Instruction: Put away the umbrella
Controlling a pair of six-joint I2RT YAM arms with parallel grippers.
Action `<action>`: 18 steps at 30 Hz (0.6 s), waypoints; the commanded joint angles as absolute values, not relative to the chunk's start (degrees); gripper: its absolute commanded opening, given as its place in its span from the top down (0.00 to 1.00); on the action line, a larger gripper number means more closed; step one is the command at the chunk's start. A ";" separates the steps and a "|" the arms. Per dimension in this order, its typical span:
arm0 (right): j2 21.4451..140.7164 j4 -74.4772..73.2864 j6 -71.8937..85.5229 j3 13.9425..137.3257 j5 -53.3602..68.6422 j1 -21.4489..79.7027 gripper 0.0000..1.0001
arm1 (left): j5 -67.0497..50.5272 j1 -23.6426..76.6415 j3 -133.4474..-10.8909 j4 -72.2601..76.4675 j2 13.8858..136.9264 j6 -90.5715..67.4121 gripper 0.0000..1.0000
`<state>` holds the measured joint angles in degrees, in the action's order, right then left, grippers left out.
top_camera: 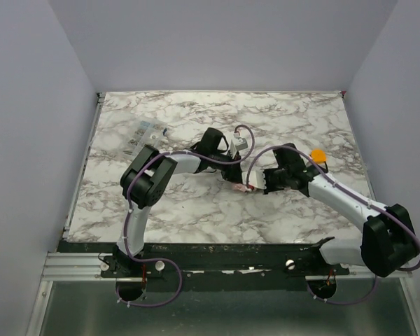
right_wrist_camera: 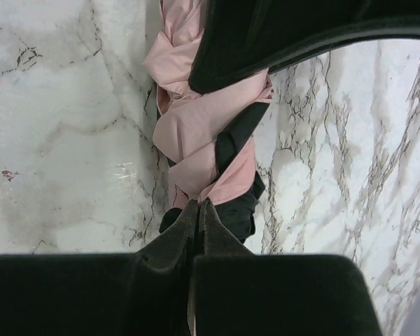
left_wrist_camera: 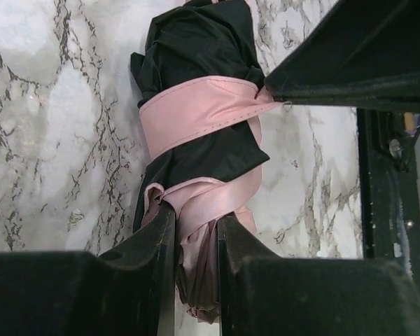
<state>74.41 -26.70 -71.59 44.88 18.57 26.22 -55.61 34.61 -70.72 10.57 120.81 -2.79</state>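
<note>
Left gripper [left_wrist_camera: 196, 227] clamped on the pink folds of the umbrella [left_wrist_camera: 196, 56], which lay on the marble table [left_wrist_camera: 56, 140]. Right gripper [right_wrist_camera: 198, 210] was pressed together, its tips at the pink strap [left_wrist_camera: 196, 112].

I'm running this from afar in what looks like a lab test cell. Plain grey walls [top_camera: 28, 105] box in a marble-print table [top_camera: 196, 210] on three sides. An aluminium rail [top_camera: 70, 264] edges its near side, and purple cables [top_camera: 128, 220] trail along the bolted-down arms [top_camera: 147, 178].
</note>
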 commanded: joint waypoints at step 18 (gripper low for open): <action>71.14 -34.34 -71.48 41.63 1.24 40.52 1.00 | -48.89 32.74 -75.90 -15.88 128.05 -10.02 1.00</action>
